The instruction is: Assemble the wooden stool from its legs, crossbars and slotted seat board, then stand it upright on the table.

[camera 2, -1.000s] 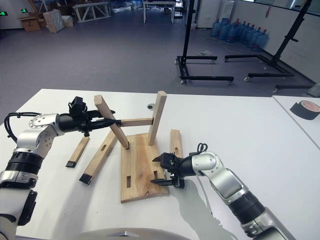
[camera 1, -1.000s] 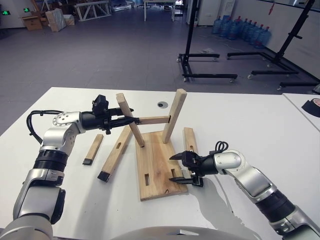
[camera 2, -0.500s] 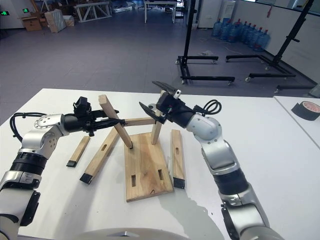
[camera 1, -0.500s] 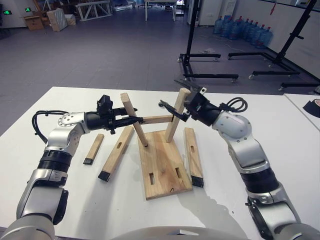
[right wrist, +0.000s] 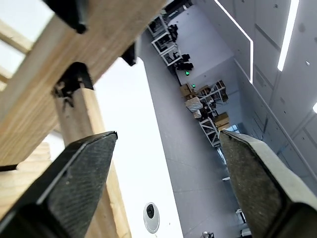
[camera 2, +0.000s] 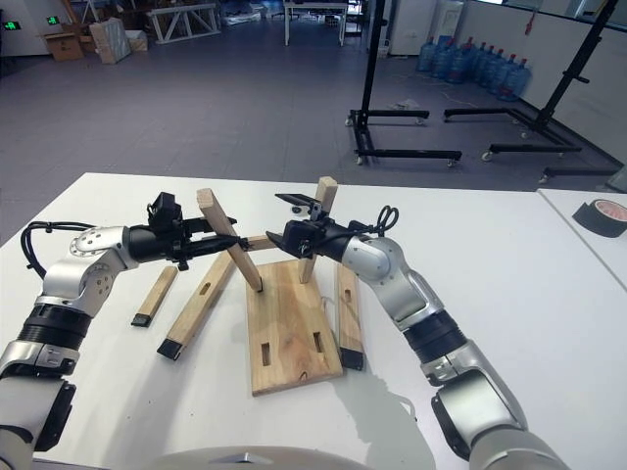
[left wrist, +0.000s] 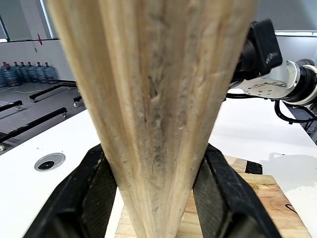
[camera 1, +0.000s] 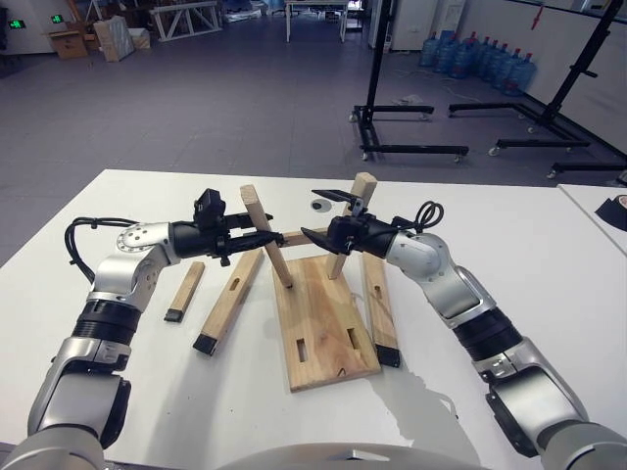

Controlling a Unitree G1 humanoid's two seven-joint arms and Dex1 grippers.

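The left end effector [camera 1: 266,238] is closed on the left standing leg [camera 1: 278,264] of the stool, close to where the crossbar [camera 1: 291,238] meets it. In the left wrist view the wood is seen clamped between two black fingers [left wrist: 94,193].

The right end effector [camera 1: 312,213] is held open, its fingers [right wrist: 84,168] spread wide. One finger is above and one below the crossbar's other end, just beside the right standing leg [camera 1: 362,189]. Whether the wood is touched cannot be told.

Both standing legs rise from the far end of the seat board [camera 1: 323,318]. The board lies flat on the white surface [camera 1: 509,225], its long axis running away from the robot. The left standing leg is tilted with its top toward the robot's left, the right one with its top toward the right, so a V is formed. The crossbar runs level between them, from left to right. Two empty slots are seen in the board's near half.

Three loose pieces lie flat on the surface:
- A long loose leg [camera 1: 228,299] is set at an angle just left of the board, black foot nearest the robot.
- A second loose leg [camera 1: 377,304] lies along the board's right edge, pointing away from the robot, black foot nearest.
- A short piece [camera 1: 184,291] lies farther left, black end nearest.

Counted: four legs, two standing and two lying; one fitted crossbar; one short piece; one board.
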